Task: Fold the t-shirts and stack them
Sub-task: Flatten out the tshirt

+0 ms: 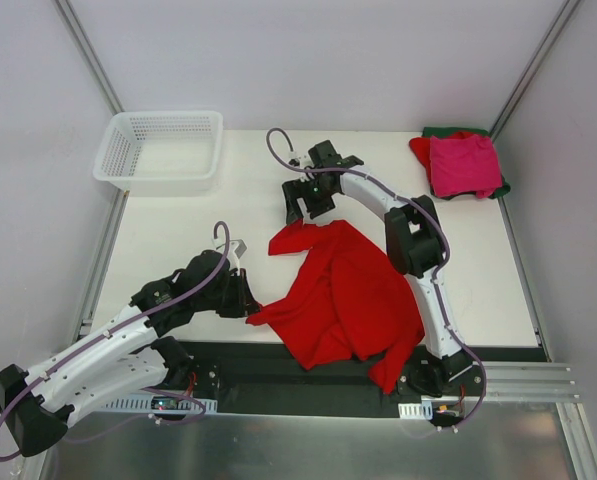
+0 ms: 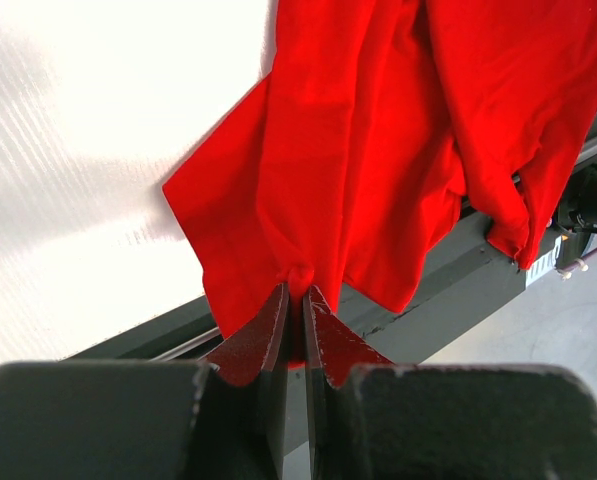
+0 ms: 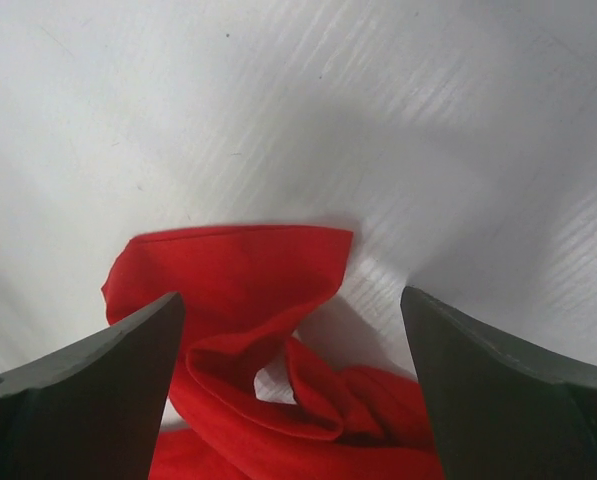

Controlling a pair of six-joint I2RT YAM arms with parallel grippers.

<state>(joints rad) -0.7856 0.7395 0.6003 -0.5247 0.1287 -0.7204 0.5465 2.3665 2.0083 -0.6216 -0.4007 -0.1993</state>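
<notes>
White table: bright red t-shirt crumpled, left hand pinching corner.

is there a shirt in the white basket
No, the white basket shows only bare mesh; the red shirt lies on the table.

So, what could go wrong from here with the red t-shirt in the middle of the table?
1. The left end effector pinches only a small corner of the red t-shirt; a pull may slip it free.
2. The shirt's near part hangs past the edge of the table beside the right arm's base; it could snag there.
3. The open right end effector hovers over a crumpled fold; it might grab several layers.
</notes>
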